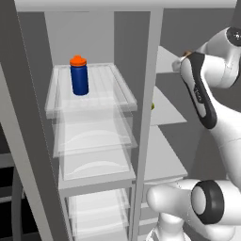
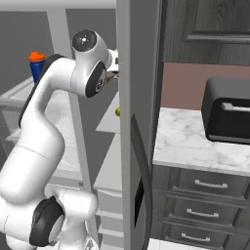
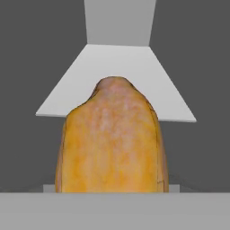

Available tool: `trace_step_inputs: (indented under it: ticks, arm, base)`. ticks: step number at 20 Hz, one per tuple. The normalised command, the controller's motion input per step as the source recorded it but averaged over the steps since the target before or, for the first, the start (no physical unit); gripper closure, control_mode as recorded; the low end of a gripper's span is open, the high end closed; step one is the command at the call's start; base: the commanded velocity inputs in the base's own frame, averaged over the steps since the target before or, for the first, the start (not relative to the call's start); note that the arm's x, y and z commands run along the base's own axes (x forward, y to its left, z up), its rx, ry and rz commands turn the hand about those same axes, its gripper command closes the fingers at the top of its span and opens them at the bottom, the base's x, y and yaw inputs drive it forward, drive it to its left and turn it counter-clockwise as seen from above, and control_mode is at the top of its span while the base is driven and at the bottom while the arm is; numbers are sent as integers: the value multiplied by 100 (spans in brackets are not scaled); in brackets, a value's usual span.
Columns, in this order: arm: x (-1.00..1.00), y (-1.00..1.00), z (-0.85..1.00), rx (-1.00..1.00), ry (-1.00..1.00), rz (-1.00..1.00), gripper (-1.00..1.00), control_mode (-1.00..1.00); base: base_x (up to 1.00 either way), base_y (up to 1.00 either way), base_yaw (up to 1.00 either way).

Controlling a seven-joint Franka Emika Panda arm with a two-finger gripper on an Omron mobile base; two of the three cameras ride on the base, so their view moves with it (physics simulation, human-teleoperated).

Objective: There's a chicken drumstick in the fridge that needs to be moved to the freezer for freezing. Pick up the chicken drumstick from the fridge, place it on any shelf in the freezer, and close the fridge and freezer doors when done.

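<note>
The chicken drumstick (image 3: 112, 139), a glossy golden-brown lump, looms close before the camera in the hand view and hides both fingertips. My gripper (image 1: 182, 59) is shut on it and reaches into the upper part of the freezer (image 1: 164, 141). A sliver of the drumstick (image 1: 187, 53) shows at the hand. An opaque light-grey shelf (image 3: 117, 63) lies just beyond and below the drumstick. The fridge (image 1: 89, 132) stands open to the left with clear glass shelves. The freezer door (image 2: 139, 97) stands open, edge-on, with its dark curved handle (image 2: 142, 180).
A blue orange-capped bottle (image 1: 79, 75) stands on the top glass shelf of the fridge. A tiny yellow-green item (image 1: 152, 106) sits on a lower freezer shelf. To the right, a black toaster (image 2: 227, 114) rests on a marble counter (image 2: 195, 146) over drawers.
</note>
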Motion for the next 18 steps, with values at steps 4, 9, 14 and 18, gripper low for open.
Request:
trace_step_inputs:
  ticks: [4, 9, 14, 18]
  arm:
    - [58, -11, -1, 0, 3, 3, 100, -100]
    - [66, -6, -10, 0, 2, 4, 100, -100]
    - [57, -11, -13, 0, 3, 2, 100, -100]
    - [44, 0, -21, 0, 7, 0, 100, -100]
  base:
    - [0, 0, 0]
    - [0, 0, 0]
    - [0, 0, 0]
    - [0, 0, 0]
